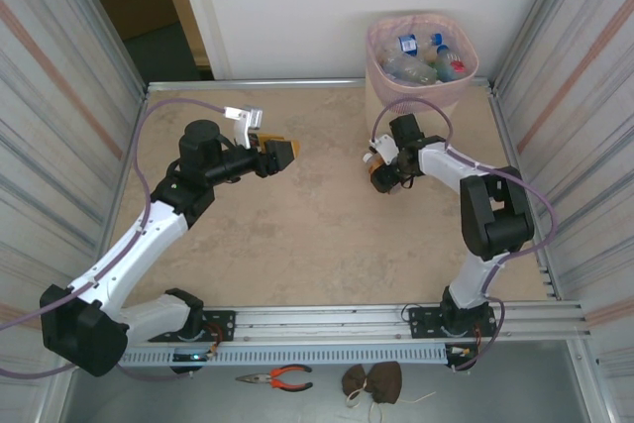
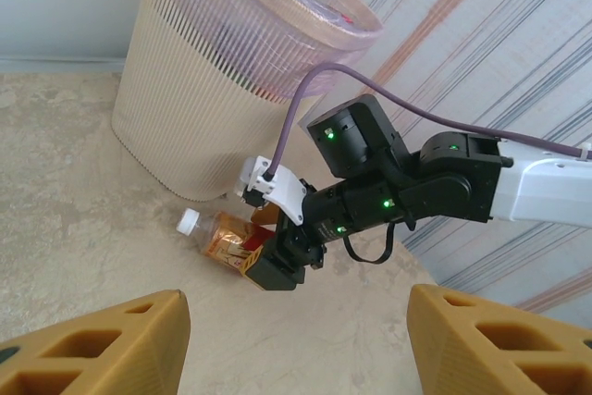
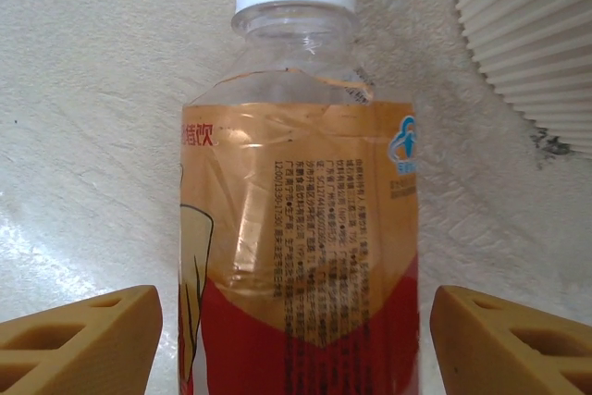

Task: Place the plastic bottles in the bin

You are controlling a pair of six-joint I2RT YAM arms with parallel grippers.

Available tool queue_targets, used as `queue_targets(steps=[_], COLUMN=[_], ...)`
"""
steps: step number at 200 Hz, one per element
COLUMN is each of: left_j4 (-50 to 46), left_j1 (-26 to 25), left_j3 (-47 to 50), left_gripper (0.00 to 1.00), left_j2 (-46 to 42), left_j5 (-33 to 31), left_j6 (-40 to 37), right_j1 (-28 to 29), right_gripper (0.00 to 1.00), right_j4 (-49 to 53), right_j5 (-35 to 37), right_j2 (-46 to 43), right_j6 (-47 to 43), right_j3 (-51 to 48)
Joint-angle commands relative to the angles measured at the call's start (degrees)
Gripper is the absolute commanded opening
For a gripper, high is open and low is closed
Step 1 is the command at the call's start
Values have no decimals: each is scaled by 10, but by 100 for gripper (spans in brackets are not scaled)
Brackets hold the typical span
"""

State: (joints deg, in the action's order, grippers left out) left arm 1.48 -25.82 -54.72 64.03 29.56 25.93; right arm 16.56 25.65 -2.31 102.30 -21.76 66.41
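A clear plastic bottle with an orange-and-red label and a white cap lies on the table in front of the bin, also seen as the bottle and the bottle. My right gripper is open and straddles its lower half, with a gap on each side between finger and label. The bin, beige mesh with a pink liner, stands at the back right and holds several bottles. My left gripper hovers open and empty over the table's left middle, facing the right arm.
Striped walls close in the table on the left and right. The bin stands just behind the lying bottle. Off the table's near edge, past the arms' rail, lie red-handled pliers and a brown cloth item.
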Motion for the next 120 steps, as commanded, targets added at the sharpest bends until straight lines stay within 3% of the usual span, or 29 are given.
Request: queue_targets(steps=[1, 72, 120], left_j4=[1, -2, 0], left_j1=[4, 3, 3], left_j3=[1, 11, 13], left_gripper=[63, 63, 64], left_j2=[-19, -31, -35], left_j5=[-9, -16, -17], left_j6=[-1, -1, -1], right_j1=[5, 6, 8], right_gripper=[73, 57, 55], right_j4=[0, 12, 42], right_j5=[-7, -12, -31], right_j2=[16, 1, -48], right_j6=[-13, -1, 7], right_j3=[10, 8, 13])
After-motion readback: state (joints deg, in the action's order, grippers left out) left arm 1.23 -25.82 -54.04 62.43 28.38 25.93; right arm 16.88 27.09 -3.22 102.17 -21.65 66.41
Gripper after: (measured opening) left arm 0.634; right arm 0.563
